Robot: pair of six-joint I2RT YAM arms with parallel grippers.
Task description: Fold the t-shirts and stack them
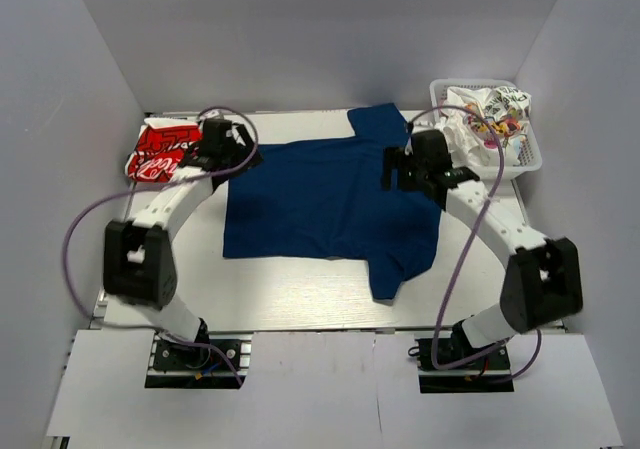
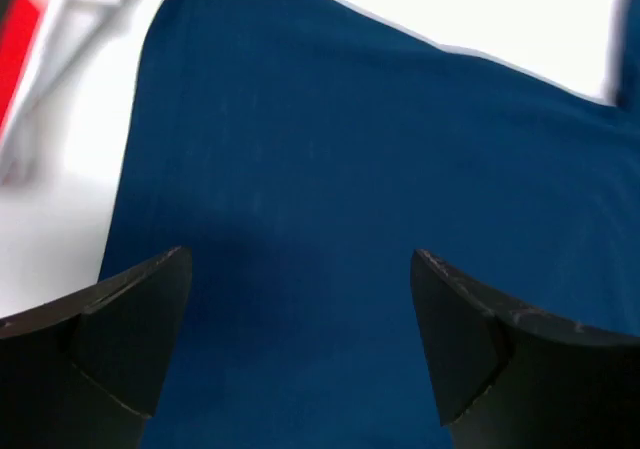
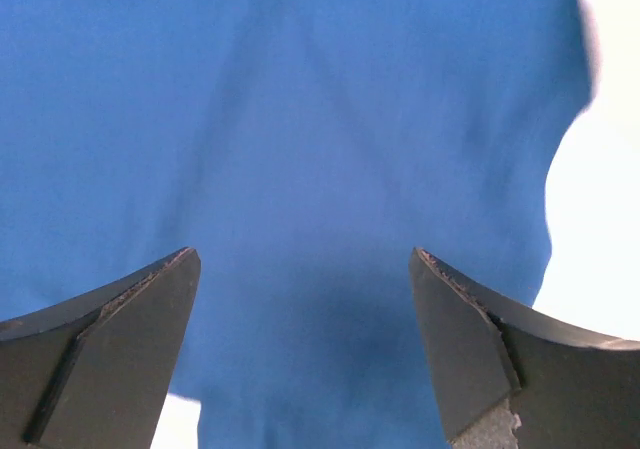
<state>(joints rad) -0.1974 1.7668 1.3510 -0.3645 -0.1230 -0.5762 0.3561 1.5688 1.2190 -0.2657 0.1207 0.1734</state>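
Note:
A navy blue t-shirt (image 1: 325, 204) lies spread flat in the middle of the table, plain side up, one sleeve at the back and one at the front right. My left gripper (image 1: 240, 159) hovers open over its left back corner; the blue cloth (image 2: 330, 189) fills the left wrist view between the fingers (image 2: 130, 319). My right gripper (image 1: 400, 169) hovers open over its right side, above the blue cloth (image 3: 300, 139). A folded red-and-white lettered t-shirt (image 1: 158, 151) lies at the back left. White printed t-shirts (image 1: 492, 117) lie crumpled in the basket.
A white plastic lattice basket (image 1: 530, 159) stands at the back right corner. White enclosure walls surround the table. Purple cables loop from both arms. Bare white table (image 1: 300, 294) shows in front of the navy shirt.

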